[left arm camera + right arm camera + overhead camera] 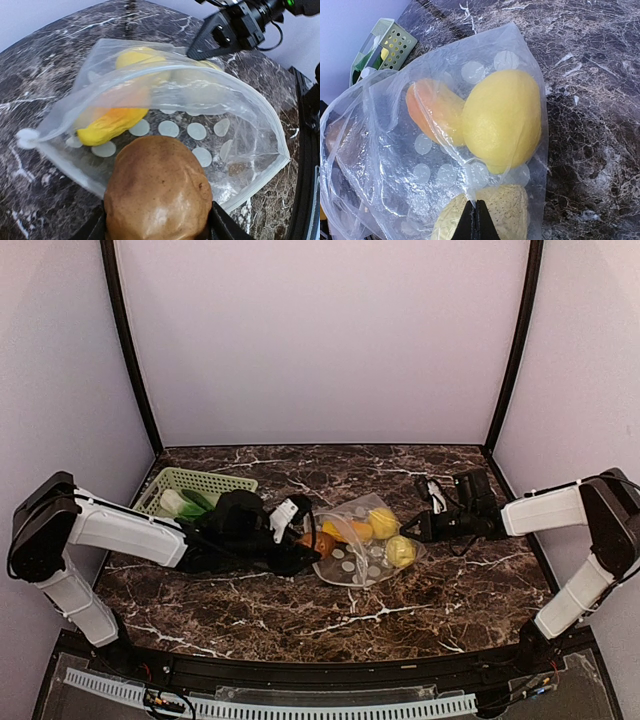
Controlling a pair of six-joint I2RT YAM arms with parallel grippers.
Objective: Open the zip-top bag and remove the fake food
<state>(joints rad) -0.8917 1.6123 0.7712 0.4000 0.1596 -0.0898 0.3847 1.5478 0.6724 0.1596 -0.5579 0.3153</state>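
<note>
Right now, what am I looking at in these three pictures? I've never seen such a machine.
Two white robot arms sit at a dark marbled table. One picture looks down from above; the other two come from a camera on each wrist. The left claw grips a brown rounded plastic toy food at the open mouth of the clear dotted zip-top plastic bag. The right claw pinches that bag's far side. Inside lie a yellow plastic lemon and an orange plastic toy piece. A pale green slotted plastic basket stands at the left.
</note>
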